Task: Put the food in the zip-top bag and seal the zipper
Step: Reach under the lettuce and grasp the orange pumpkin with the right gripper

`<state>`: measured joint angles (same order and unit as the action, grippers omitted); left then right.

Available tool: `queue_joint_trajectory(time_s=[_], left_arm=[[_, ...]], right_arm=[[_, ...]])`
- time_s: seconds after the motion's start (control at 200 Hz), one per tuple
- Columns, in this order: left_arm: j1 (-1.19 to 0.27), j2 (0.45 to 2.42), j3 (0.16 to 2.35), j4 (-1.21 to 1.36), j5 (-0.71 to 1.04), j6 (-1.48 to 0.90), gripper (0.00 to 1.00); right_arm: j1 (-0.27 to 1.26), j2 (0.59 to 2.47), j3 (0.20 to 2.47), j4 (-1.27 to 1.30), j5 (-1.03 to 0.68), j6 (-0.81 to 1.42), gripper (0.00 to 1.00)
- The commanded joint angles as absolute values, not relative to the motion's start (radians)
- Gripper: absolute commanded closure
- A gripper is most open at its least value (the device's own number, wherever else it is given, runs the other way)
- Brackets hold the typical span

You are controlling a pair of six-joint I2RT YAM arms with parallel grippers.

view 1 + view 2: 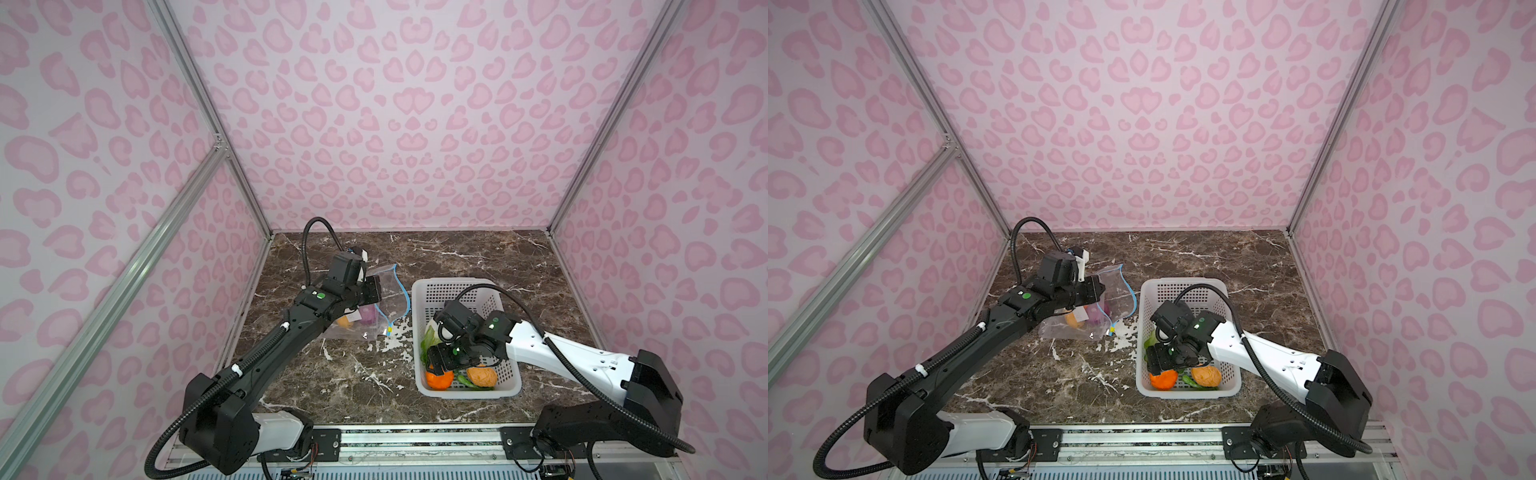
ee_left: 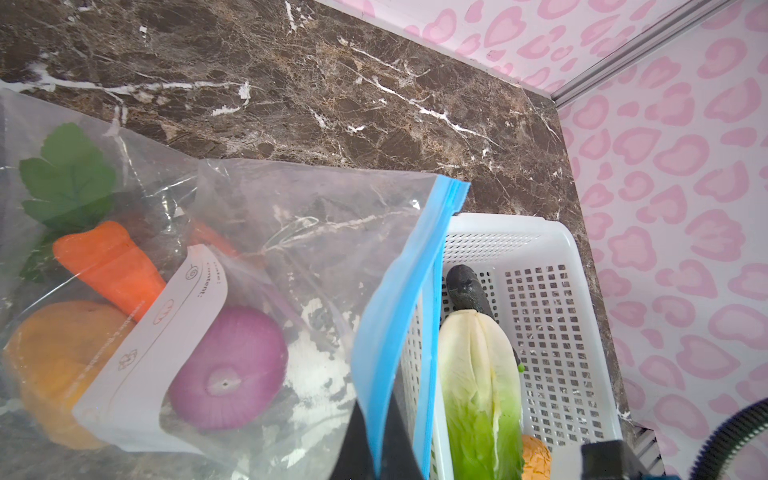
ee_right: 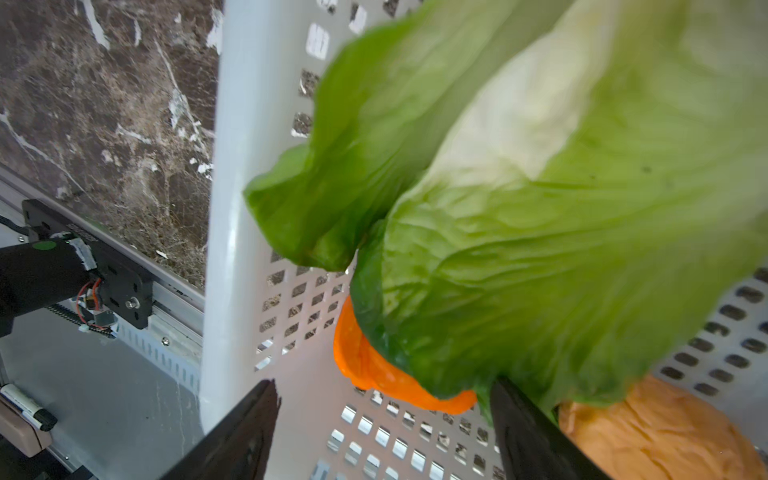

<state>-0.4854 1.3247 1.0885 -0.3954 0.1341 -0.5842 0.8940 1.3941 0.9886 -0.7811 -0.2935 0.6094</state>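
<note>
step in hand: looks like a pick out of the white basket (image 1: 451,281) by the right arm while the left arm holds the zip-top bag (image 2: 311,232) open; that's my read, not gospel
left gripper (image 2: 386,432): pinched fully closed on the blue zipper (image 2: 415,270) strip; it lifts that lip so the mouth gapes toward the basket
bag spot: on the marble table (image 1: 353,374), just beside the basket's left wall in both top views
already bagged: carrot (image 2: 108,266), purple onion (image 2: 228,370), a yellowish potato (image 2: 50,353) and a green leaf (image 2: 66,174)
left to move: cabbage (image 2: 478,374), dark cucumber (image 2: 465,286), orange fruit (image 1: 439,379), bread roll (image 1: 482,376); also some green bits I can't make out well
right gripper (image 3: 384,382): jaws spread wide, gripping nothing; it's down in the basket's near end, aimed at the orange fruit, with the cabbage's leafy end draped over the fruit and brushing one finger
how I'd do it: commit to one target; for the fruit, come in lower so the pads land on its widest part and not on floppy leaf; for the cabbage, grab the firm pale body instead
watch out: a leaf caught in the jaws could drag the cabbage along; the basket wall sits close to the other finger
bag side: hold the lip high and steady; the mouth looks tight for the cabbage
</note>
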Motion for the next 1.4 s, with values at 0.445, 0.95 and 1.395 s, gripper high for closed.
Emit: queue_joint_trajectory(time_s=[0.445,0.95,1.395], left_arm=[[-0.485,1.314,1.083,-0.373,0.126,-0.594,0.98],[-0.485,1.308,1.081,-0.373,0.120,-0.595,0.98],[-0.485,1.307,1.080,-0.371,0.120,-0.600,0.98]], right_arm=[[0.973,1.534,1.032,-0.829,-0.089,0.627,0.13],[0.985,1.554,1.035,-0.803,-0.087,0.635,0.33],[0.848,1.497,0.987,-0.739,-0.011,0.615,0.34]])
